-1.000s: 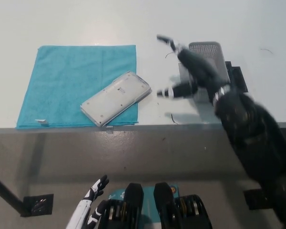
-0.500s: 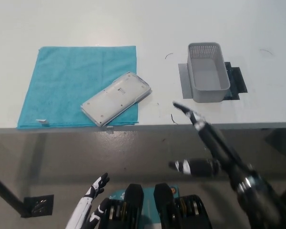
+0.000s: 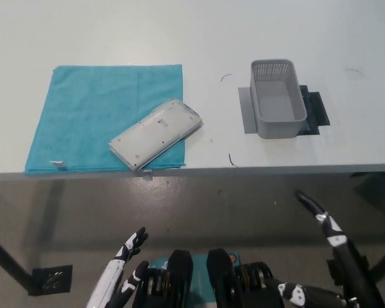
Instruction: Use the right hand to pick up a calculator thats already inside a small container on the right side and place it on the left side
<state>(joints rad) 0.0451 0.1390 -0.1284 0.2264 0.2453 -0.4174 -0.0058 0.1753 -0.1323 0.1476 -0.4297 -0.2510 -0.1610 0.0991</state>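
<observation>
The calculator lies face down on the blue cloth at the table's left, tilted, with its near corner over the cloth's front edge. The small grey container stands empty on the right side. My black right hand is low at the bottom right, below the table's front edge, open and holding nothing. My white left hand rests at the lower left, also below the table edge, with its fingers spread.
The white table stretches across the upper picture, its front edge running at about mid-height. Dark tape patches lie under the container. Grey floor shows below the edge.
My right arm has pulled back from beside the container, down over the table edge to the bottom right. The calculator, cloth and container have stayed where they were.
</observation>
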